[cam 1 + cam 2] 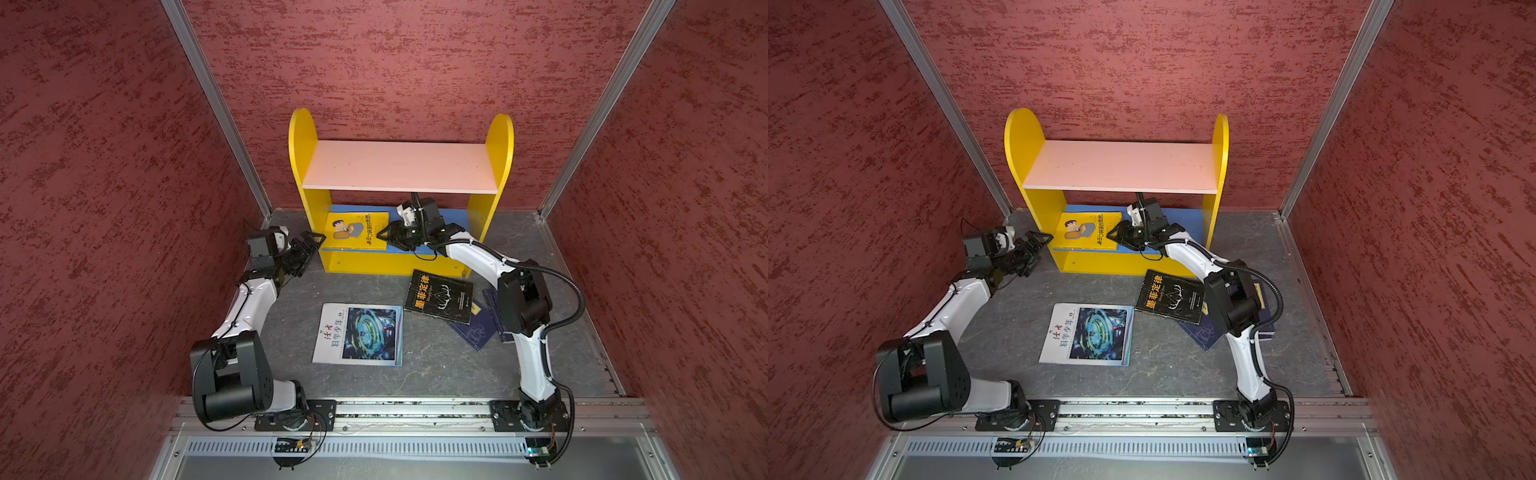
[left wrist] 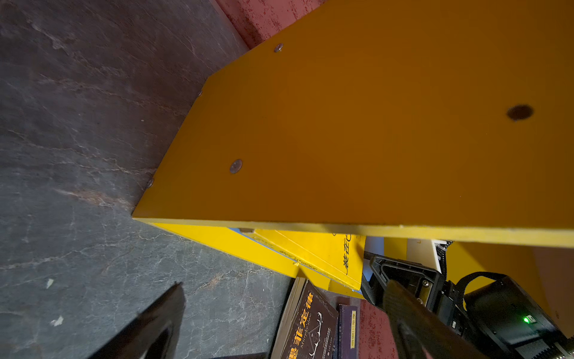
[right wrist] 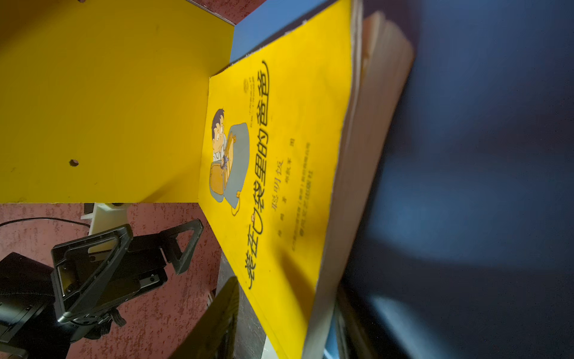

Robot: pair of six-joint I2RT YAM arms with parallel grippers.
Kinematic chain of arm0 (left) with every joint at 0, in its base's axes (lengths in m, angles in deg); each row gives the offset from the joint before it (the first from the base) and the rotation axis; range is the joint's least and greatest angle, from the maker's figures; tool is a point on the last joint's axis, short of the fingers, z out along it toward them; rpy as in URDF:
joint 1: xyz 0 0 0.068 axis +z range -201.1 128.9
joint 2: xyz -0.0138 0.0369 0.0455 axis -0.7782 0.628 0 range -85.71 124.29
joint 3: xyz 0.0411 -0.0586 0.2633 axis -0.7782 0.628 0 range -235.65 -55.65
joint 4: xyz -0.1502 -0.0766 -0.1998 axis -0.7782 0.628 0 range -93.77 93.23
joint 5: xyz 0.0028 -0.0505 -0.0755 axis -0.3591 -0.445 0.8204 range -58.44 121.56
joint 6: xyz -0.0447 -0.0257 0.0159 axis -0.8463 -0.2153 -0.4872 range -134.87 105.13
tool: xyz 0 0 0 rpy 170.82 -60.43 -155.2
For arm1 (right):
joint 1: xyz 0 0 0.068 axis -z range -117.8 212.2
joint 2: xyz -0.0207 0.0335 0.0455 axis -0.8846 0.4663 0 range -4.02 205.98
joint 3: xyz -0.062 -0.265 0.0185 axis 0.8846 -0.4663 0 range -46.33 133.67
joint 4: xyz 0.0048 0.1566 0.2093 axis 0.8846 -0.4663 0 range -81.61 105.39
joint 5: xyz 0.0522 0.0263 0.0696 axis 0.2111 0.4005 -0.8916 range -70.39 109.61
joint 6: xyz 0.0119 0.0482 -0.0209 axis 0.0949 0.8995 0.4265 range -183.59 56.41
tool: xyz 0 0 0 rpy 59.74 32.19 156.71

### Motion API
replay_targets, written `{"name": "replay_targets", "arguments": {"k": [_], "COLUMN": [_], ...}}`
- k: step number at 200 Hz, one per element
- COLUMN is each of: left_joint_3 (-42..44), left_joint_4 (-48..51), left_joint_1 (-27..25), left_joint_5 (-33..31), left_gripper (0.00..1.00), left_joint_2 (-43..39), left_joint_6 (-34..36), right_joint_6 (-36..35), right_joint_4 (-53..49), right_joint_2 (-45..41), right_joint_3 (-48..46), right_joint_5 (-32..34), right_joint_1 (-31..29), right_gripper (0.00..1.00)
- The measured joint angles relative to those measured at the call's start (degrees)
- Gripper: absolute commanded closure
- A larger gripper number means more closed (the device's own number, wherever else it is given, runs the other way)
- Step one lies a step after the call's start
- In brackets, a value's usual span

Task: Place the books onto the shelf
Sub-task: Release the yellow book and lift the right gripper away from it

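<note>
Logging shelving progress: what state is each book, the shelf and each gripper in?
shelf: upright on the table.
yellow book: flat on the blue lower board.
black book: on the table, overlapping the navy books.
navy books: on the table, partly covered.
white magazine: flat on the table.
left gripper: open, beside the shelf.
right gripper: at the yellow book's edge; grip unclear.

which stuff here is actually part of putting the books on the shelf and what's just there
Job: yellow-sided wooden shelf; yellow cartoon-cover book; black book with orange title; white magazine with blue-green picture; navy books.
Not the job: silver metal rail; red textured walls.
</note>
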Motion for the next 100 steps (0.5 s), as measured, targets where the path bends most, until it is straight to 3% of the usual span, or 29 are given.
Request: {"name": "replay_targets", "arguments": {"k": [57, 100], "left_joint_3": [0.00, 0.00], "left_joint_4": [1.84, 1.81], "left_joint_1": [0.28, 0.33], "left_joint_5": [0.02, 0.55], "left_gripper": [0.01, 0.01], "left_joint_2": [-0.20, -0.22], "left_joint_6": [1.20, 1.22], "right_joint_6": [-2.32, -3.82], "right_joint_4": [-3.87, -4.33], "right_joint_2": [-3.67, -9.53], "right_joint_3": [-2.23, -9.22], "right_joint_5": [7.37, 11.63], "right_joint_1": [-0.31, -0.28], "right_gripper": [0.42, 0.37]}}
